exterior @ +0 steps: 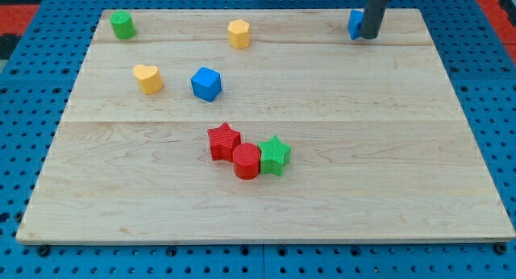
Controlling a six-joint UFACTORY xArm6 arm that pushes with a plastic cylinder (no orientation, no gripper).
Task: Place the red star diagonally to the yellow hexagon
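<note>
Camera view: rod end at board's top right.
Tip (368,37) bare, holding nothing, touching a partly hidden blue block (355,23). Red star (223,141) well down-left of tip, against red cylinder (247,161); yellow hexagon (239,34) left of tip.

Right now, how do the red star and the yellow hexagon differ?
The red star is red and pointed; the yellow hexagon is yellow and flat-sided. The star touches the red cylinder at the board's middle; the hexagon stands alone near the view's top. My tip touches neither. Both stand upright.
</note>
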